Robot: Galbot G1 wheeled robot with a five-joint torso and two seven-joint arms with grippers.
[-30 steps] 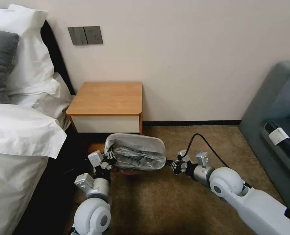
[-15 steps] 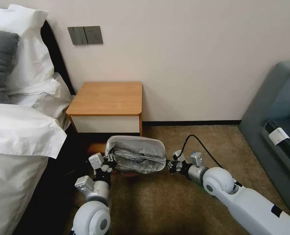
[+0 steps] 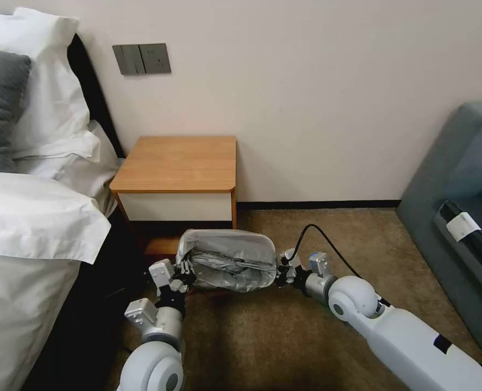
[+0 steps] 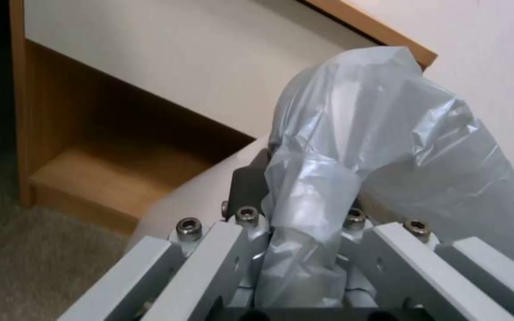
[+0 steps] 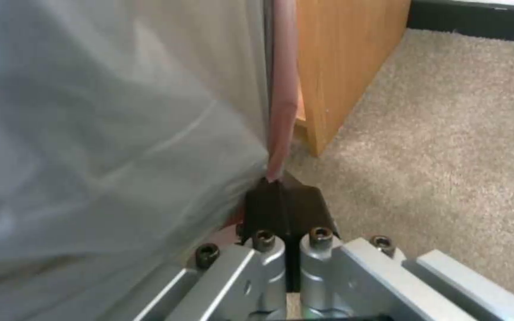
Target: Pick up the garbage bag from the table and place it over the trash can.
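Note:
The garbage bag (image 3: 227, 260), grey and crinkly, is stretched open between both grippers just in front of the table (image 3: 181, 163). My left gripper (image 3: 185, 271) is shut on the bag's left end, and a bunch of plastic (image 4: 304, 249) runs between its fingers (image 4: 248, 183). My right gripper (image 3: 280, 271) is shut on the right end, its black fingertips (image 5: 281, 200) pinching thin plastic beside the pinkish-red edge (image 5: 282, 111). A beige wall of the trash can (image 4: 192, 200) shows under the bag in the left wrist view; the plastic hides the rest of it.
A bed with white bedding (image 3: 29, 217) stands close on the left. A grey sofa (image 3: 458, 217) lies to the right. Brown carpet (image 3: 284, 336) spreads in front. The table's low shelf (image 4: 90, 174) is right behind the bag.
The stretched bag has sunk a little lower and nearer with both grippers. The right arm has swung in to the left.

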